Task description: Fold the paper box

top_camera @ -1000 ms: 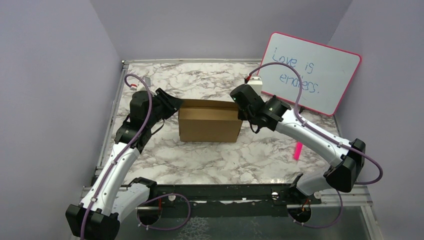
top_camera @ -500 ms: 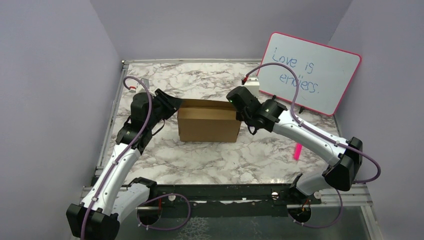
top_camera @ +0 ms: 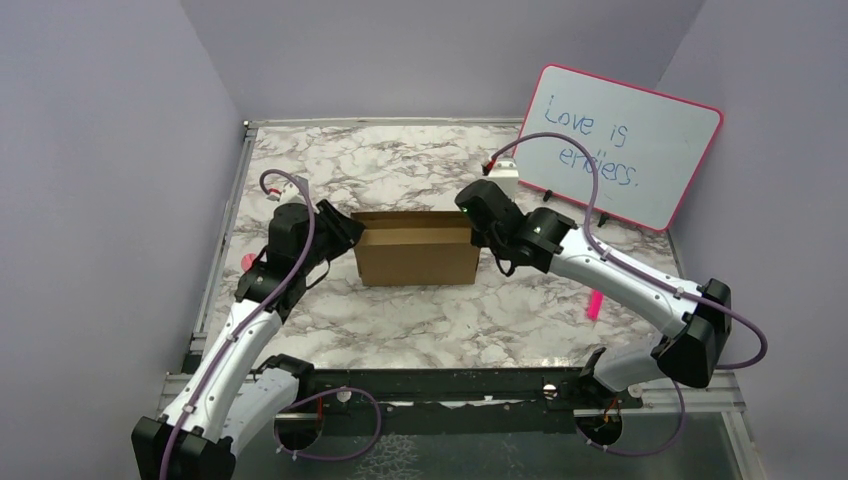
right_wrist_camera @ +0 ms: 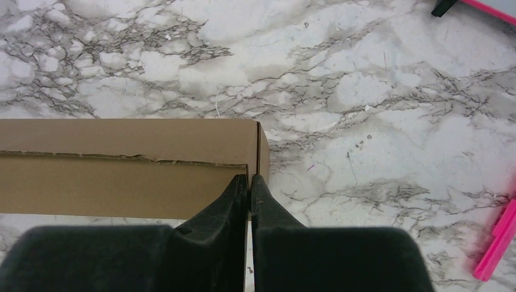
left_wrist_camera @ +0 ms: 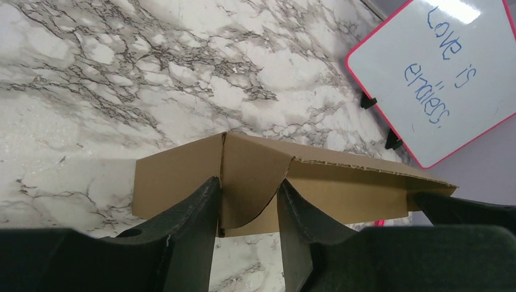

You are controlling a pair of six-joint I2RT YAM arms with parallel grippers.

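The paper box [top_camera: 418, 262] is a brown cardboard box standing on the marble table with its top open. My left gripper [top_camera: 345, 232] is at its left end. In the left wrist view the left gripper [left_wrist_camera: 246, 181] stands open, and a rounded flap of the paper box [left_wrist_camera: 252, 176] lies in the gap between the fingers. My right gripper [top_camera: 478, 225] is at the right end. In the right wrist view the right gripper [right_wrist_camera: 249, 177] is shut on the thin end wall at the corner of the paper box [right_wrist_camera: 122, 164].
A pink-rimmed whiteboard [top_camera: 620, 145] with blue writing leans at the back right. A pink marker [top_camera: 596, 300] lies to the right of the box. A small pink thing [top_camera: 247, 262] lies near the left rail.
The box and the left gripper have shifted toward the near edge of the table. The left arm has swung down and nearer with it.
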